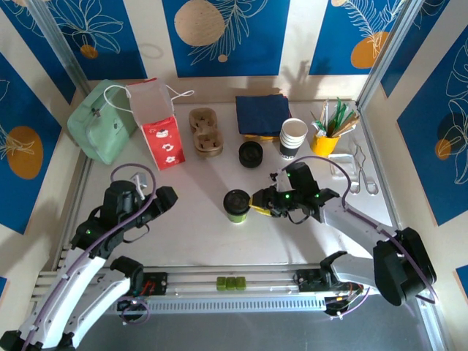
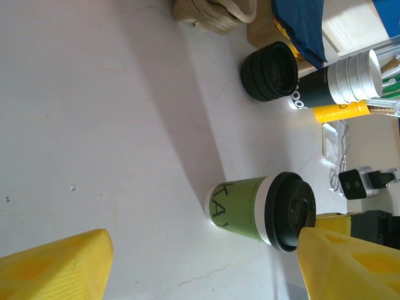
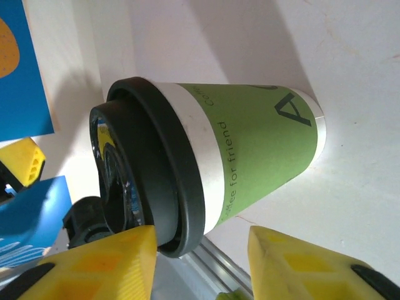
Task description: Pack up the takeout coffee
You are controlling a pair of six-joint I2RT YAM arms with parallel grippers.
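Coffee (image 1: 236, 205) is standing upright on the worktop (image 1: 190, 234), lid on. Right end effector (image 1: 256, 204) is sitting just beside it, fingers parted, gripping nothing. Left end effector (image 1: 168, 195) is hanging wide open, empty.

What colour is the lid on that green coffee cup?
Black. The lid shows best in the right wrist view.
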